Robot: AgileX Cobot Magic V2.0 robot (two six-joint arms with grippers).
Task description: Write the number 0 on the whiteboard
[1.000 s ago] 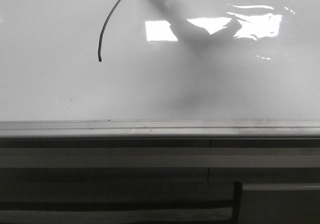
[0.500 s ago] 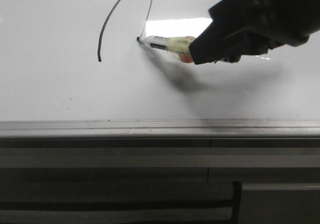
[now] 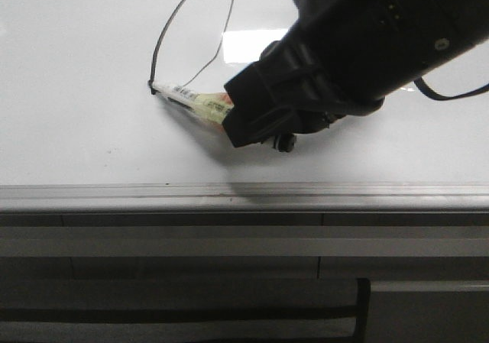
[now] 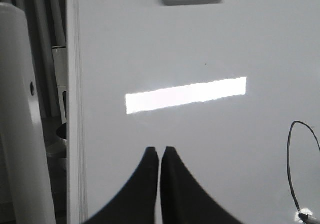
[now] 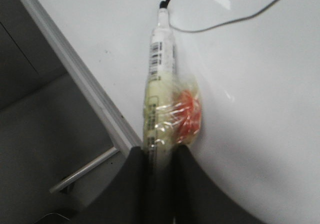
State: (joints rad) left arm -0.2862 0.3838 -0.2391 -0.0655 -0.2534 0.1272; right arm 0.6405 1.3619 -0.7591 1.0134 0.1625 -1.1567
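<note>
Clamped on the marker pen [image 5: 159, 79], my right claw [image 3: 252, 125] presses the pen's tip onto the whiteboard [image 3: 76, 129], right at the lower end of the number 0 [image 3: 191, 37], a thin black slanted loop lying just beyond the claw. My left claw [image 4: 159, 156] has its fingers together with nothing between them, hanging over bare board, well apart from the line.

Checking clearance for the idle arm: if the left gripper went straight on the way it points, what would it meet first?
Probably the bare whiteboard itself. The left gripper, fingers together, points across it; depth is unclear.
</note>
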